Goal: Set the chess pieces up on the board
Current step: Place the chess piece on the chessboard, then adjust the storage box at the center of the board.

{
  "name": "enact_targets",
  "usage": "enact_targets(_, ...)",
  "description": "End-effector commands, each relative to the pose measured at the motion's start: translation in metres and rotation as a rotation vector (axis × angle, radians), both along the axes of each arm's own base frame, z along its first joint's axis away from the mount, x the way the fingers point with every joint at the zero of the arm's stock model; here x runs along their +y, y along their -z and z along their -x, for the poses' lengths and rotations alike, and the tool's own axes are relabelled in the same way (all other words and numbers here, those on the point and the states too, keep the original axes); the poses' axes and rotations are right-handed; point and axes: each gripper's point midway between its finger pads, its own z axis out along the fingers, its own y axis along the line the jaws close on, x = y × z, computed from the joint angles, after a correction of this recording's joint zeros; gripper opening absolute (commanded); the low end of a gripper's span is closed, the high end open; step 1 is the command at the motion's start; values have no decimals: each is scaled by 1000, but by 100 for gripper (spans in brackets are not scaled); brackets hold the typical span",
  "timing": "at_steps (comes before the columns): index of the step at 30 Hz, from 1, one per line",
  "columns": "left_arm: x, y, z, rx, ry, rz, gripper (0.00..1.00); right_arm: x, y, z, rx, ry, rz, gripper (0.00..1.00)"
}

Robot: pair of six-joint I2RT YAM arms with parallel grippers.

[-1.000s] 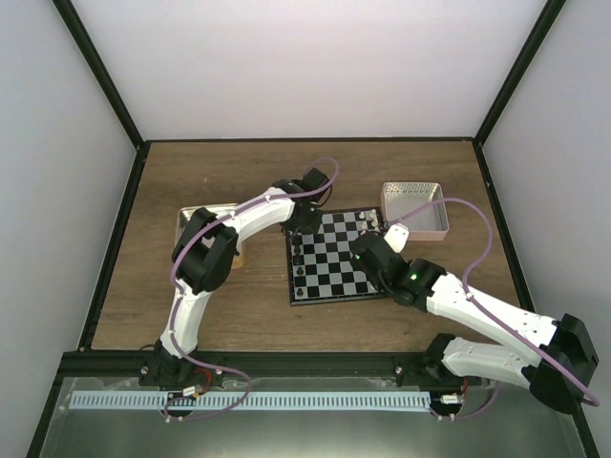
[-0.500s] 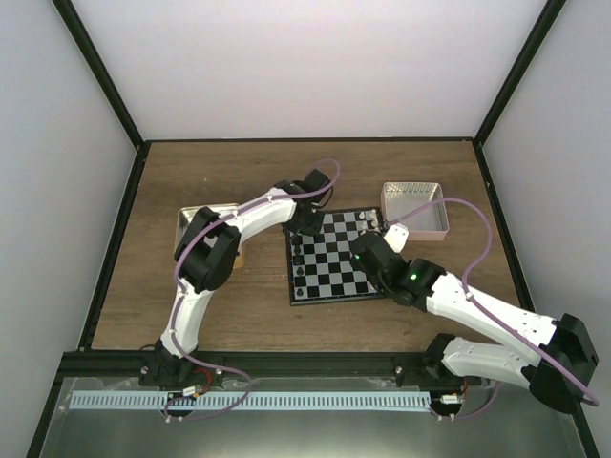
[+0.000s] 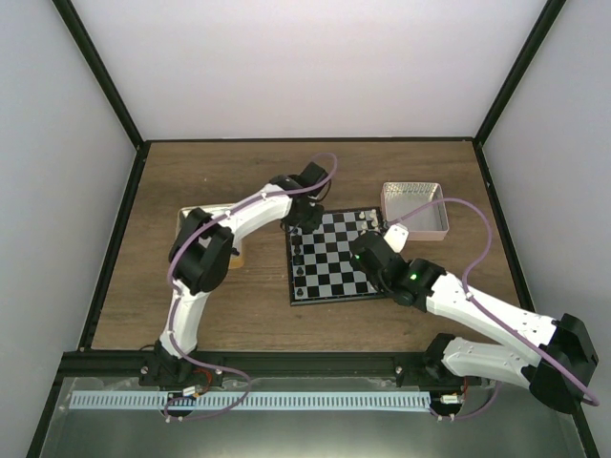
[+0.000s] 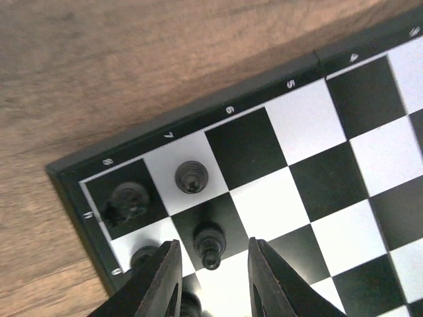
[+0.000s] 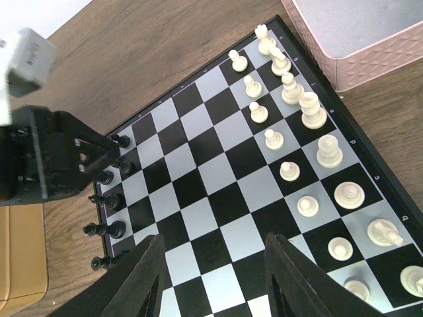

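The board (image 3: 329, 260) lies mid-table, with black chess pieces (image 3: 300, 250) along its left edge and white ones (image 5: 310, 109) along its right edge. My left gripper (image 3: 304, 219) hangs over the board's far left corner. In the left wrist view it (image 4: 211, 284) is open, and a black pawn (image 4: 209, 243) stands free on a dark square between and just beyond the fingertips. Other black pieces (image 4: 191, 177) stand on neighbouring squares. My right gripper (image 5: 215, 277) is open above the board's middle squares (image 5: 218, 172), holding nothing.
A pink tin (image 3: 413, 208) stands off the board's far right corner. A gold tin (image 3: 189, 227) lies left of the board, partly hidden by the left arm. Dark frame rails border the table.
My left gripper has opened and let go of the black pawn, which now stands on its square. The left wrist shifted slightly away. The right arm has not moved.
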Motion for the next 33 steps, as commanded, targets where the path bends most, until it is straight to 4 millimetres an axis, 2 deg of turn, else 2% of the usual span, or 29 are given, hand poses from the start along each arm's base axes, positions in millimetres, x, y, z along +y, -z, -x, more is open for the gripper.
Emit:
enact_targets(1, 9, -55, -9, -90, -25, 59, 31, 0, -15, -4, -34, 13, -20, 43)
enact_targets(5, 37, -86, -14, -162, -89, 64, 38, 0, -15, -4, -34, 13, -25, 43)
enact_targets(8, 81, -104, -19, -214, -184, 47, 46, 0, -15, -4, -37, 12, -30, 43)
enact_targets(11, 136, -103, -16, -217, -288, 30, 66, 1, -15, -4, -45, 10, -43, 43)
enact_targets(14, 186, -103, -11, -213, -355, 25, 80, 3, -15, -5, -58, 2, -57, 43)
enact_targets(17, 221, -103, -9, -225, -358, -24, 87, 7, -13, -6, -71, -14, -64, 43)
enact_targets(20, 250, -97, -14, -241, -346, -111, 88, 11, -13, -9, -86, -31, -67, 45)
enact_targets(23, 266, -83, -21, -236, -278, -201, 80, 12, -14, -10, -92, -46, -63, 47)
enact_targets(25, 275, -75, -28, -220, -229, -254, 79, 13, -16, -11, -97, -67, -55, 47)
enact_targets(28, 275, -61, -34, -191, -99, -325, 76, 13, -15, -11, -97, -86, -54, 48)
enact_targets(33, 271, -40, -34, -163, 107, -376, 78, 12, -17, -9, -98, -98, -63, 48)
